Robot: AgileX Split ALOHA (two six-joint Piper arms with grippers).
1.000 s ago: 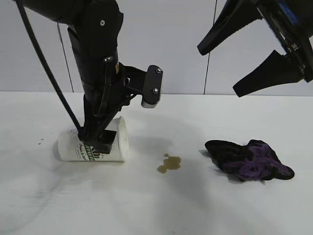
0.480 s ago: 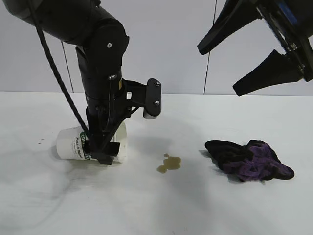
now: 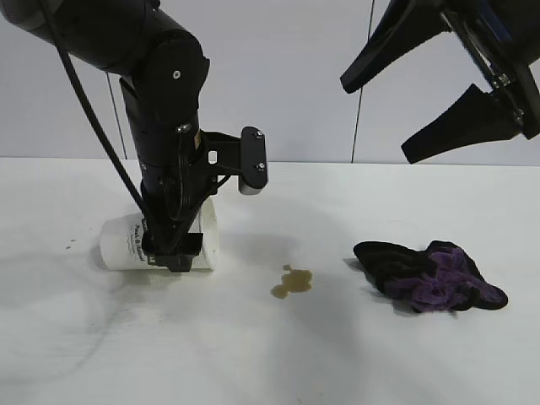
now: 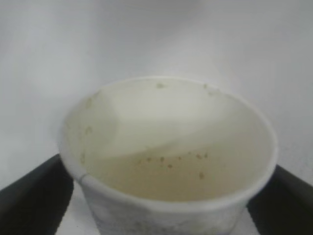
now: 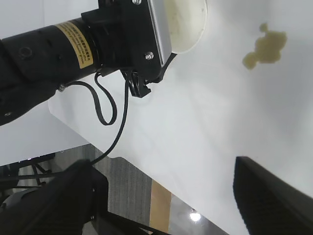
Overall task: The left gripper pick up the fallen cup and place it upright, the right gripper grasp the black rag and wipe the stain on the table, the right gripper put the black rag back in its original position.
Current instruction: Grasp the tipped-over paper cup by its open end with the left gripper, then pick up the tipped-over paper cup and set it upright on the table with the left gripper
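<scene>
The white cup (image 3: 122,245) lies on its side on the table (image 3: 253,354), left of centre, with its mouth towards the stain. My left gripper (image 3: 173,249) reaches down over it. In the left wrist view its black fingers (image 4: 29,196) press against both sides of the cup (image 4: 166,147), which has brown specks inside. The brown stain (image 3: 292,282) is a small puddle at the table's middle. To the right of it the black rag (image 3: 430,277), with purple folds, lies bunched. High above the rag my right gripper (image 3: 376,122) hangs open with nothing in it.
A few tiny brown droplets (image 3: 70,245) dot the table left of the cup. A grey panelled wall stands behind. The right wrist view shows the stain (image 5: 264,45), the cup's mouth (image 5: 186,24) and an edge of the table.
My left gripper's fingers have closed in on the cup and its wrist has turned slightly; the cup shifted a little on the table. The right arm has not moved.
</scene>
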